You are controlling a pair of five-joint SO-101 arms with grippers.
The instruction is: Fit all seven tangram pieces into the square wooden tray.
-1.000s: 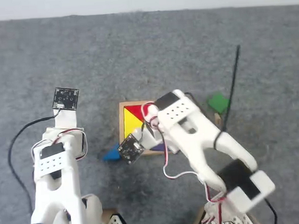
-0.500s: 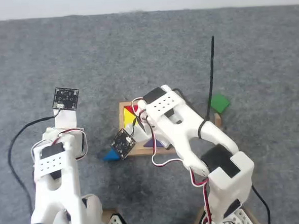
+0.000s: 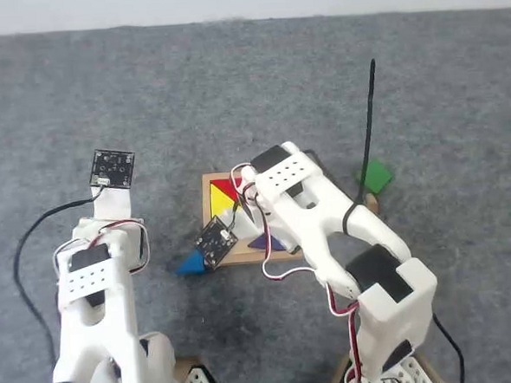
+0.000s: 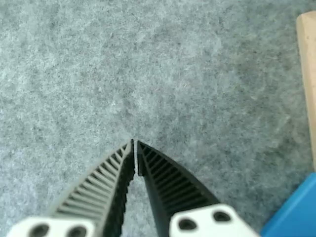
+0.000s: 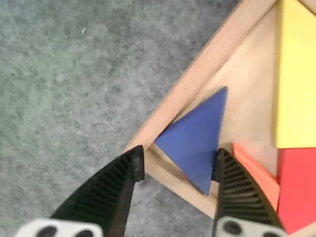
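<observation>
**Clerk:** Item one, far left?

**Checker:** Left gripper [image 4: 134,148], fingers pressed together, holding nothing, over grey carpet [image 4: 148,64].

**Clerk:** Next?

**Checker:** Light-blue triangle [image 3: 190,264], flat on the carpet at the tray's 8 o'clock, just outside the rim.

**Clerk:** The tray?

**Checker:** Square wooden tray [image 3: 208,213], mid-table. It holds a yellow piece [image 3: 223,211] at 9 o'clock, a red piece [image 3: 228,190] at 11 and a dark-blue triangle [image 5: 195,138] toward 6. An orange piece [image 5: 254,170] lies beside the triangle.

**Clerk:** Right gripper?

**Checker:** Right gripper [image 5: 180,168], fingers spread and gripping nothing. It straddles a tray corner, one finger outside the rim, the other inside against the dark-blue triangle's edge.

**Clerk:** Far right?

**Checker:** Green piece [image 3: 374,175], on the carpet at the tray's 3 o'clock, apart.
</observation>
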